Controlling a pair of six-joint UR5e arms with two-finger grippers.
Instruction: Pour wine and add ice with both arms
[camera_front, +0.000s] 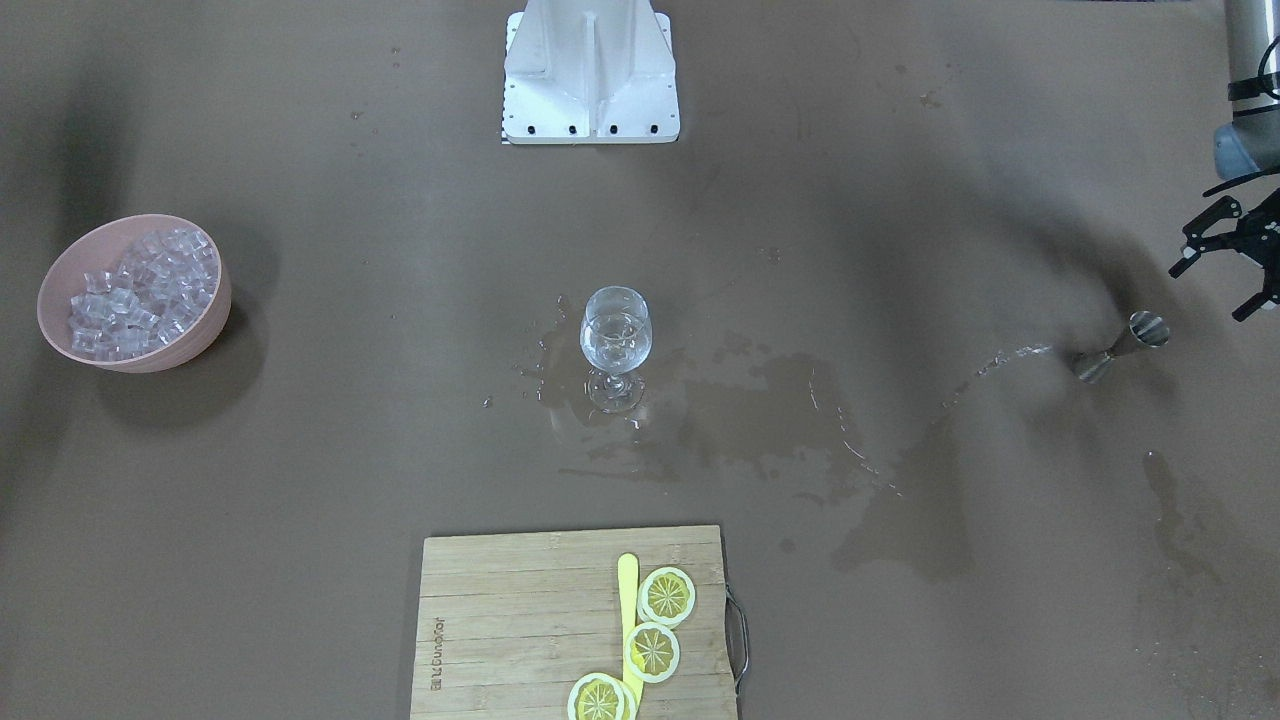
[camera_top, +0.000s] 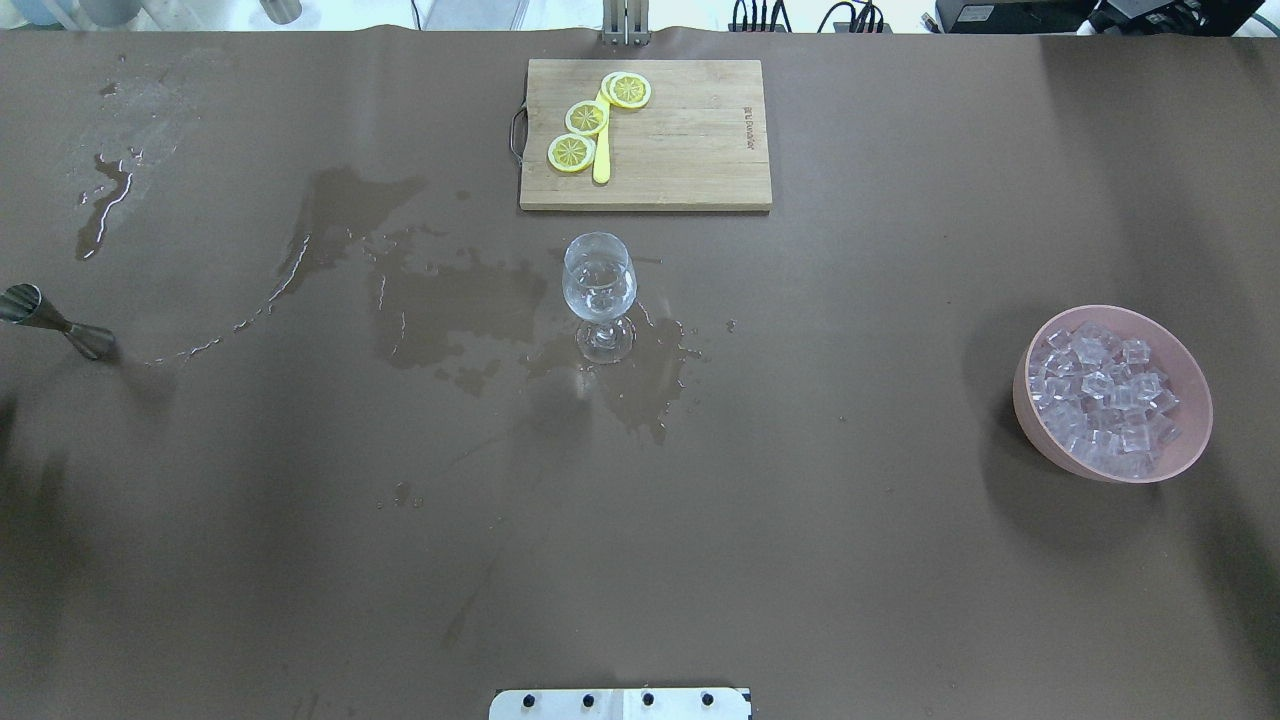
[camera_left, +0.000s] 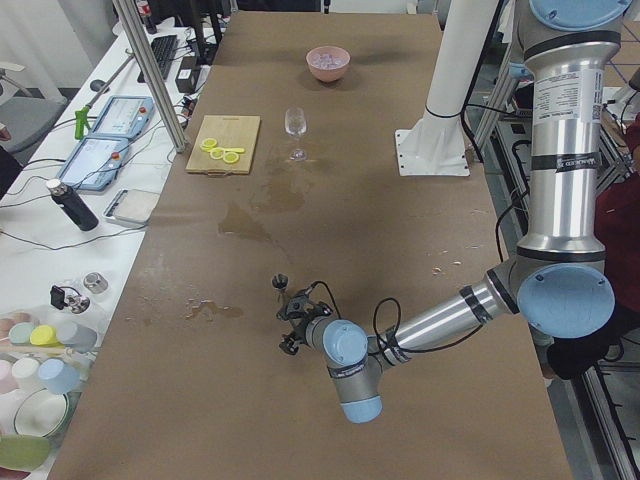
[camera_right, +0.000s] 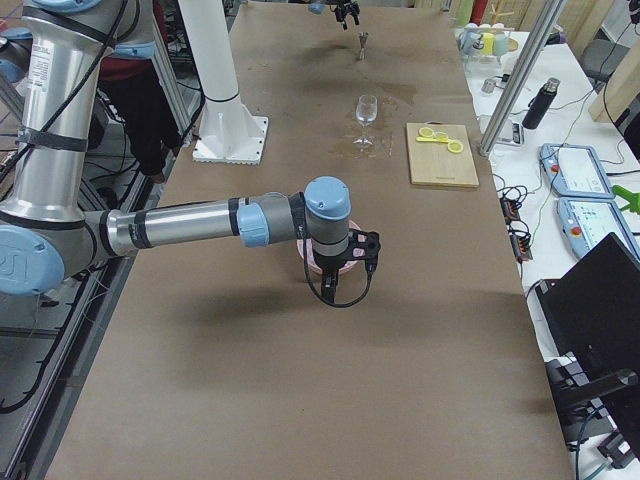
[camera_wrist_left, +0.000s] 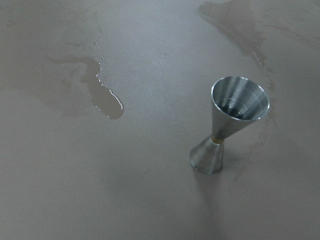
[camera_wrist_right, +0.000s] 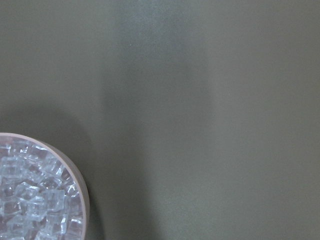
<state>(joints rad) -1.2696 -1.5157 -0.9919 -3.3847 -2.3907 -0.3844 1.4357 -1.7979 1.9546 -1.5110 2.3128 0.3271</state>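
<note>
The left gripper (camera_front: 1228, 262) hangs with jaws spread and empty, just beside the jigger (camera_front: 1120, 346), which stands upright near the surface's (camera_top: 800, 560) left end. The right gripper (camera_right: 348, 262) hovers over the bowl (camera_top: 1112, 395) of ice (camera_top: 1098, 395) at the far right; its jaws' state cannot be told. The glass (camera_top: 599, 292) stands midway, holding some wine (camera_top: 598, 298), with puddles around it. Ice seems next, and the right arm is nearer, with open room between bowl and glass.
</note>
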